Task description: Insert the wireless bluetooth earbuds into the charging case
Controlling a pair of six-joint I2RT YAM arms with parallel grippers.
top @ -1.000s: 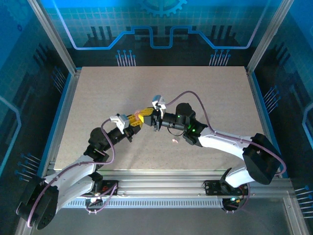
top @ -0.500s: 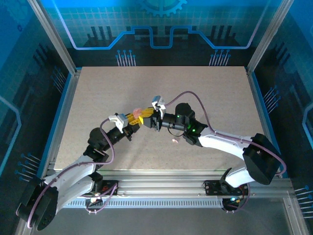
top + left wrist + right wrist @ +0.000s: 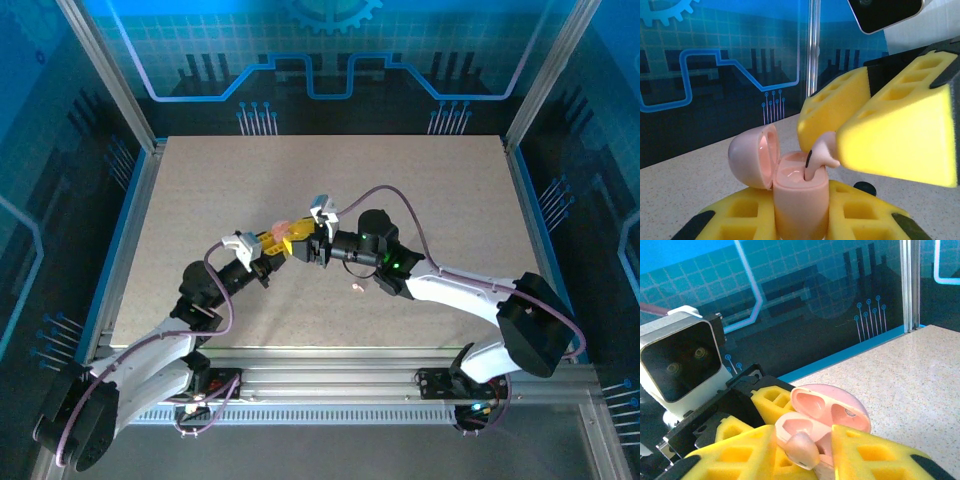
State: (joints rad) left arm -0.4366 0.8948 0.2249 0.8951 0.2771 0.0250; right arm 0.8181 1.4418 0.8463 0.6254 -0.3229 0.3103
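We are looking at the two arms meeting above the middle of the table, a little nearer its near edge than its far one. The left gripper is clamping its yellow foam fingers on the lower body of the pink charging case and holding it upright, off the surface. The case's lid is standing open, swung back on its hinge toward the left side of the left wrist view, and we are seeing two pink sockets inside the lid in the right wrist view.

One whitish-pink earbud is sitting with its stem down in the case's open well, its rounded head sticking up above the rim. The right gripper is reaching in from the other side, its two yellow fingers standing apart around the earbud (the nearer one is touching the earbud's head, while a gap is showing between the head and the other one), so they are not squeezing it.

A second whitish-pink earbud is lying on the table just beside the right arm, toward the near edge, well apart from the case
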